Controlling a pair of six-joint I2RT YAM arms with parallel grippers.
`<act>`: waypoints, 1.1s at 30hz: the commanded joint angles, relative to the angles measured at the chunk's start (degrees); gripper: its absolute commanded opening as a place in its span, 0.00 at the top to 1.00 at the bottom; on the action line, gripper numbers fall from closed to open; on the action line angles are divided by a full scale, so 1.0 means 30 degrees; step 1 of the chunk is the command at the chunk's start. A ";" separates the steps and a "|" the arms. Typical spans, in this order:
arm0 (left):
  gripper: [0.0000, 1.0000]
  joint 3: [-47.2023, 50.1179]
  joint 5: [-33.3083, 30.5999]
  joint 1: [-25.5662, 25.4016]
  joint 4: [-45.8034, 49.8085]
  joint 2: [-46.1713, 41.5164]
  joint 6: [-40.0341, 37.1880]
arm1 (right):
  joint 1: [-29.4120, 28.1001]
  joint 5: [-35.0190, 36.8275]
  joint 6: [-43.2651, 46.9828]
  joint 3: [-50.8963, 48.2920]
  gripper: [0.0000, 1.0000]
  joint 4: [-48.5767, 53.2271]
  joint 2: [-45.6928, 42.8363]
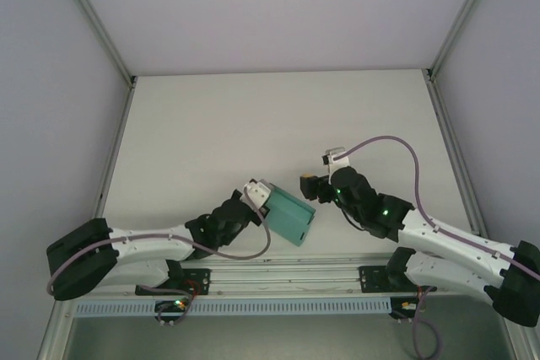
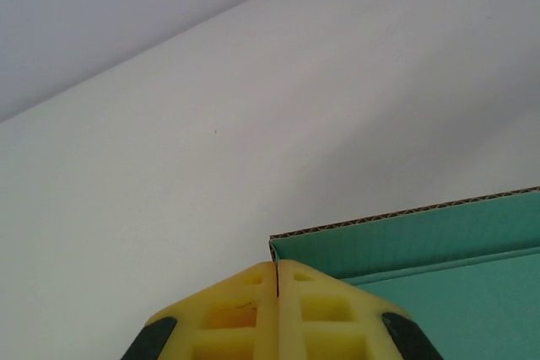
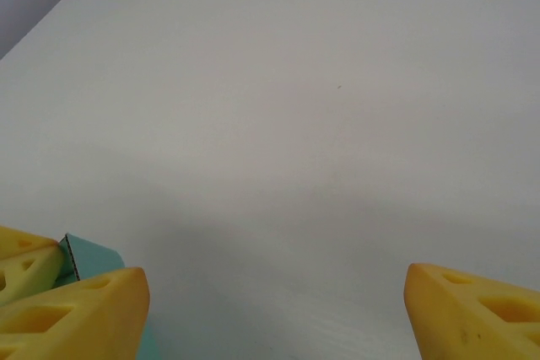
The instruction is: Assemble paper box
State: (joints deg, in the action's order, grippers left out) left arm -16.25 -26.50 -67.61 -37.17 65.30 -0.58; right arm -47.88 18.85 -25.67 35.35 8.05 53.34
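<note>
The teal paper box (image 1: 291, 217) sits near the table's front middle, a small squarish shape held at a tilt. My left gripper (image 1: 265, 202) is at its left corner. In the left wrist view the yellow fingers (image 2: 228, 314) press together with the thin corrugated edge of the paper box (image 2: 422, 238) pinched in the seam, so the left gripper (image 2: 277, 269) is shut on that wall. My right gripper (image 1: 312, 190) hovers just right of the box's top corner. In the right wrist view the right gripper (image 3: 274, 318) stands wide open over bare table, with a corner of the paper box (image 3: 91, 255) at its left finger.
The white table (image 1: 278, 124) stretches back to grey walls and metal frame posts (image 1: 93, 18). A light purple cable (image 1: 396, 145) loops above the right arm. The rail with the arm bases (image 1: 287, 280) runs along the near edge.
</note>
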 commanded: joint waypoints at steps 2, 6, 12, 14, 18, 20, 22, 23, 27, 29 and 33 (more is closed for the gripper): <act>1.00 0.1240 -0.0646 -0.0233 -0.1664 -0.1173 -0.0601 | 0.0375 -0.4248 0.1350 0.1031 0.21 0.1747 0.0211; 0.99 0.1900 -0.0608 -0.0341 -0.1643 -0.2015 -0.0373 | 0.0415 -0.6822 0.1970 0.1477 0.24 0.2482 0.1397; 0.99 0.2117 -0.1037 -0.0707 -0.1266 -0.2516 -0.0421 | 0.0405 -0.8215 0.2692 0.2230 0.26 0.3204 0.2756; 0.99 0.2135 -0.1068 -0.0753 -0.1147 -0.2580 -0.0395 | 0.0423 -0.9165 0.3305 0.2270 0.26 0.3106 0.2773; 0.98 0.2136 -0.1045 -0.0811 -0.1175 -0.2570 -0.0464 | 0.0406 -1.2196 0.4545 0.2833 0.29 0.3413 0.3414; 0.98 0.2150 -0.1081 -0.0833 -0.1202 -0.2606 -0.0445 | 0.0390 -1.3060 0.4907 0.3296 0.32 0.3976 0.4198; 0.98 0.2164 -0.1229 -0.0842 -0.1129 -0.2609 -0.0437 | 0.0331 -1.2916 0.4929 0.3943 0.32 0.4840 0.4999; 0.97 0.2167 -0.1245 -0.0835 -0.1088 -0.2576 -0.0425 | 0.0219 -1.2624 0.5073 0.4345 0.32 0.5325 0.5362; 0.96 0.2173 -0.1372 -0.0841 -0.0893 -0.2562 -0.0104 | -0.1003 -1.0425 0.6642 0.5187 0.27 0.6277 0.6105; 0.96 0.2165 -0.1378 -0.0841 -0.0724 -0.2591 -0.0012 | -0.1271 -0.9452 0.6989 0.5590 0.23 0.6760 0.6492; 0.96 0.2195 -0.1550 -0.0841 -0.0276 -0.2836 0.0381 | -0.1651 -0.8989 0.7562 0.6389 0.20 0.7983 0.7532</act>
State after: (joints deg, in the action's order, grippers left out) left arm -10.50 -29.56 -69.47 -39.09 58.06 -0.99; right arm -52.12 -11.40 -6.02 52.80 26.92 74.22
